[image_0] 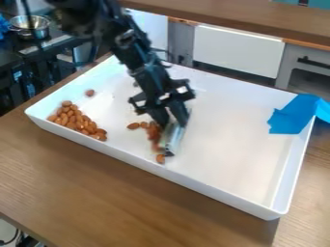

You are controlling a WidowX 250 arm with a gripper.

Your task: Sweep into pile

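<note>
Brown oval almonds (68,117): one heap; we see others blurred beside a silvery flat scraper (173,138).
Black two-finger claw (170,121): grasping the scraper, tips indistinct.

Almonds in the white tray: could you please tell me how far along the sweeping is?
A pile, apparently gathered, sits near the tray's wall. In hand: the tool holds a silvery sweeper beside a looser cluster. Remaining: that cluster and one stray almond.
</note>
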